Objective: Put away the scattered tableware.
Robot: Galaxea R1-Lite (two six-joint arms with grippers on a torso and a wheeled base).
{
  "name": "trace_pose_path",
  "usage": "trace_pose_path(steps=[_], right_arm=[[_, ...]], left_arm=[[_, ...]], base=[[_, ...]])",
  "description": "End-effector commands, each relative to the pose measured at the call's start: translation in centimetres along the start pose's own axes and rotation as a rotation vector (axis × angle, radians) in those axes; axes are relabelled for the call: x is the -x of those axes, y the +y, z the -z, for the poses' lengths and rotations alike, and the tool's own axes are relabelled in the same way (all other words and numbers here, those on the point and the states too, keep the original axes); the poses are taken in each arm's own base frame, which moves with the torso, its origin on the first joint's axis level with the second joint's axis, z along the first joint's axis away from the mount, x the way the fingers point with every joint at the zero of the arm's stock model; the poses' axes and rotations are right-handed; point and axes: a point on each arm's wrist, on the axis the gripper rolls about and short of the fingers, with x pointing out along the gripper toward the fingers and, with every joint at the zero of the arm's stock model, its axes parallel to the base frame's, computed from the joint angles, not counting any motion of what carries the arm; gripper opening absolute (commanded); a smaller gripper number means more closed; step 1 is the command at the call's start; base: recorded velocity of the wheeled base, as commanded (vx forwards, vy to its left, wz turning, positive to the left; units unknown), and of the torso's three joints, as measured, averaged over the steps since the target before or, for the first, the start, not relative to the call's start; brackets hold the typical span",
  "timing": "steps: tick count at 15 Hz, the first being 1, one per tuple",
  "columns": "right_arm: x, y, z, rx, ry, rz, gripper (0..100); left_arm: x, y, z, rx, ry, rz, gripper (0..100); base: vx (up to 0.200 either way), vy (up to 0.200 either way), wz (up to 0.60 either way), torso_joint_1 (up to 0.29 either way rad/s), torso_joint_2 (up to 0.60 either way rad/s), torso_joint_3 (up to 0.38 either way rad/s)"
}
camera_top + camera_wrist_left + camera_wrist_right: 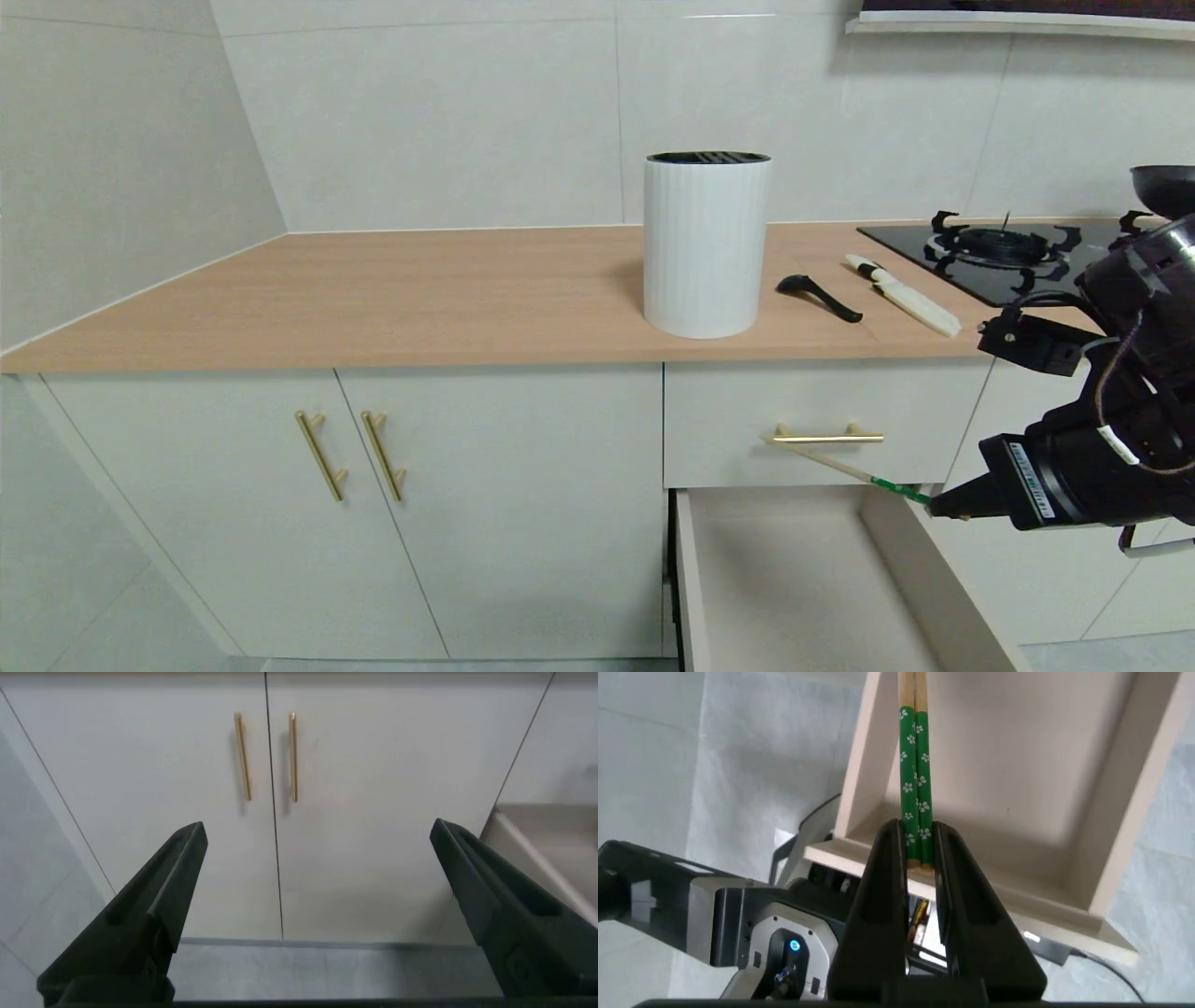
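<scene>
Right claw pinches the chopsticks by their green ends, slanting over the open drawer. Lower them flat inside before letting go (left claw gapes wide).

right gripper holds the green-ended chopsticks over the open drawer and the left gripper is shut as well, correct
Not quite: the left gripper is open, jaws wide apart, as the left wrist view shows. The right gripper does hold the green-ended chopsticks over the open drawer.
</scene>
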Motion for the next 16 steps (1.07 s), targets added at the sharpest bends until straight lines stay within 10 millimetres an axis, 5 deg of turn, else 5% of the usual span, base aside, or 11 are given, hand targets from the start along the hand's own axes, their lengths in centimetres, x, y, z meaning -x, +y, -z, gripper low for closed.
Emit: trace_pose_path(steps=[1, 8, 13, 15, 16], right_arm=[[-0.2, 0.1, 0.0, 0.003, 0.005, -0.002, 0], [-1.0, 0.1, 0.1, 0.005, 0.035, 0.003, 0], [-1.5, 0.1, 0.0, 0.004, 0.051, 0.007, 0], [-2.9, 0.3, -0.1, 0.01, 0.096, 0.011, 0], [-5.8, 0.4, 0.0, 0.014, 0.185, 0.038, 0]], left_arm=[[0.0, 0.0, 0.0, 0.0, 0.0, 0.0, 100], [0.0, 0.0, 0.0, 0.0, 0.0, -0.002, 100], [0.0, 0.0, 0.0, 0.0, 0.0, -0.002, 100], [0.0, 0.0, 0.0, 0.0, 0.0, -0.002, 100], [0.0, 0.0, 0.0, 0.0, 0.0, -0.002, 100]], base=[[0.0, 0.0, 0.0, -0.154, 0.47, 0.3], [0.0, 0.0, 0.0, -0.114, 0.42, 0.309], [0.0, 0.0, 0.0, -0.013, 0.05, 0.031], [0.0, 0.0, 0.0, 0.0, 0.0, 0.0], [0.0, 0.0, 0.0, 0.0, 0.0, 0.0]])
